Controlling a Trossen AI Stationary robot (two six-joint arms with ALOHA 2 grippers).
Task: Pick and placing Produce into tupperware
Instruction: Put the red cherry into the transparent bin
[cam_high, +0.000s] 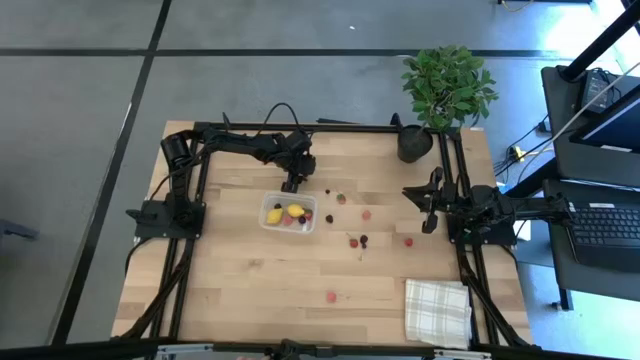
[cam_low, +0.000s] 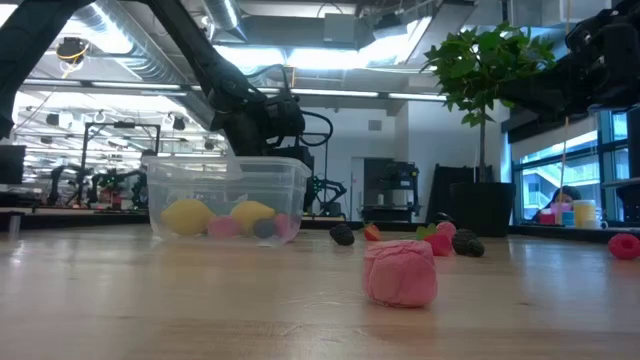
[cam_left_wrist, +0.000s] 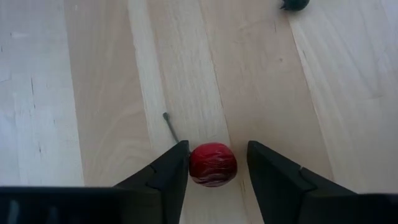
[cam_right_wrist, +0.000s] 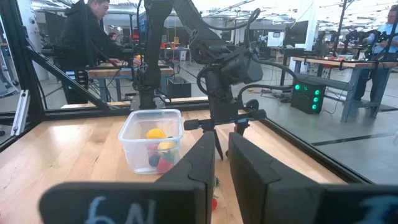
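Observation:
My left gripper hangs just beyond the far side of the clear tupperware, fingers pointing down and open. In the left wrist view a red berry with a thin stalk lies on the wood between its fingers. The tub stands on the table and holds two yellow lemons and a few berries. More red and dark berries lie scattered to the tub's right. My right gripper waits at the table's right side, with only a narrow gap between its fingers. My left gripper comes at the red berry from above with one finger on each side. One finger stands right against the berry's side and the other is a small gap away. I cannot tell whether either touches it. The berry rests on the table.
A potted plant stands at the far right corner and a checked cloth lies at the near right corner. A single pink berry lies toward the near edge. A dark berry lies near the left gripper. A person stands beyond the table.

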